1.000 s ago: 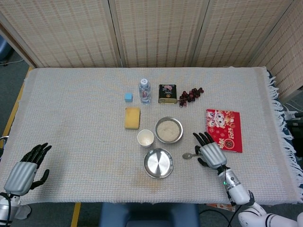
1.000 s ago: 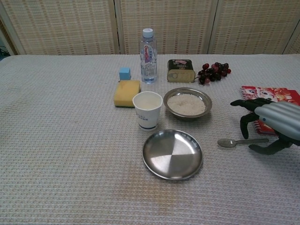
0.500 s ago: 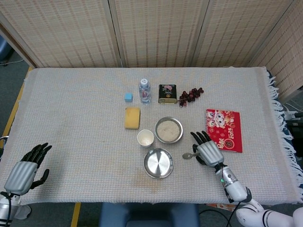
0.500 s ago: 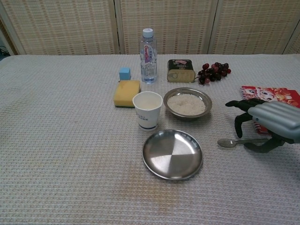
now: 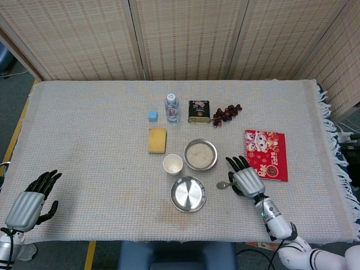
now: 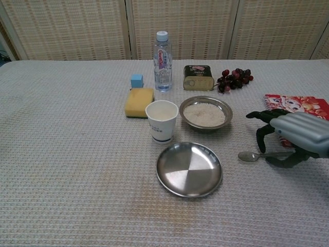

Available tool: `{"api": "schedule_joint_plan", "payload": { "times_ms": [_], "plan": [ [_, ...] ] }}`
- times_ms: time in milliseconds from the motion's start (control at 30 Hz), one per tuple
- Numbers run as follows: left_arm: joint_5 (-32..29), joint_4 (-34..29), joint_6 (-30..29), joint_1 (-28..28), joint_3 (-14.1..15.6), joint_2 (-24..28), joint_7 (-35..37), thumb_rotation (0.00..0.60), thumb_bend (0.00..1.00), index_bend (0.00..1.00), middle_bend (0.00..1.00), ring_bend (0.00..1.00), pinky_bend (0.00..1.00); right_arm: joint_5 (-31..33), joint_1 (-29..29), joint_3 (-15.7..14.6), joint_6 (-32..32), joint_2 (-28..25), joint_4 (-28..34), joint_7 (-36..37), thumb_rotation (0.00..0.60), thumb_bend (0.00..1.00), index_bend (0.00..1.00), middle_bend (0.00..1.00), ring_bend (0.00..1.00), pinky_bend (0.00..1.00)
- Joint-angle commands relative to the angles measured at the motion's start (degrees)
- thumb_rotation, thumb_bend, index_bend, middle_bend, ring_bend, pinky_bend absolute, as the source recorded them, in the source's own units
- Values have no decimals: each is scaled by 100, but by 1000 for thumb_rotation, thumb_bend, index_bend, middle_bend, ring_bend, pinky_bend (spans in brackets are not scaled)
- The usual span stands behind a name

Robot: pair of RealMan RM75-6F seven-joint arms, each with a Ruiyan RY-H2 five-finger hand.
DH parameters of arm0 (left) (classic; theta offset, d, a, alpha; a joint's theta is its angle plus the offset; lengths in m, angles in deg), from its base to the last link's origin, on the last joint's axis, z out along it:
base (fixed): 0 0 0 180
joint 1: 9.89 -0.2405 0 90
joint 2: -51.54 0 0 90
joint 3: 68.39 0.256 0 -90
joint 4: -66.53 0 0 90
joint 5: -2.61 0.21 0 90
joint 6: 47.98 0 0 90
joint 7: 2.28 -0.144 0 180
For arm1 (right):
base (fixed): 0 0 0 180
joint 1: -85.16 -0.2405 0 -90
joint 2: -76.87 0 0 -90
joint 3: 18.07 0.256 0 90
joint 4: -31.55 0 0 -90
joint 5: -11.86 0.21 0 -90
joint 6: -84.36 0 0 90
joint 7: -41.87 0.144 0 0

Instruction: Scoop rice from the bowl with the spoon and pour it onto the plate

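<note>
Steel spoon [image 6: 258,155]: right of plate [image 6: 189,169]; light, stiff, slick, so grasp mid-handle.
My right hand [image 6: 295,138]: fingers [image 6: 261,135] apart, curled over handle; grip uncertain.

You have even, soft, fairly bright light in both views, coming from overhead, so shadows on the pale woven tablecloth [image 5: 101,135] stay faint and short. In the chest view the shiny round steel plate [image 6: 189,169] mirrors the light in pale and dark wedges, and the steel bowl of white rice [image 6: 205,112] shows a bright rim, but nothing is washed out. Both pictures are sharp enough, with a little softness on small things toward the table's far edge. In the head view the table's side edges slant inward toward its far edge.
</note>
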Motion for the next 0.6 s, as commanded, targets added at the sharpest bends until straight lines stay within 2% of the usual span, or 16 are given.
{"api": "schedule_joint_plan", "payload": {
  "times_ms": [33,400,600],
  "plan": [
    [-25,9,23,5,-3,2,1,600,529,0,0,6,192,14,-7,0,-1,3,1,-7,600,284,536,37,0,0],
    [-28,29,46,23,-6,8,-2,600,538,0,0,6,193,132,-18,-10,-50,4,19,-66,600,284,530,37,0,0],
    [-16,27,46,27,-1,10,14,600,539,0,0,6,193,102,-21,-27,4,33,-14,-30,600,285,571,67,0,0]
  ]
}}
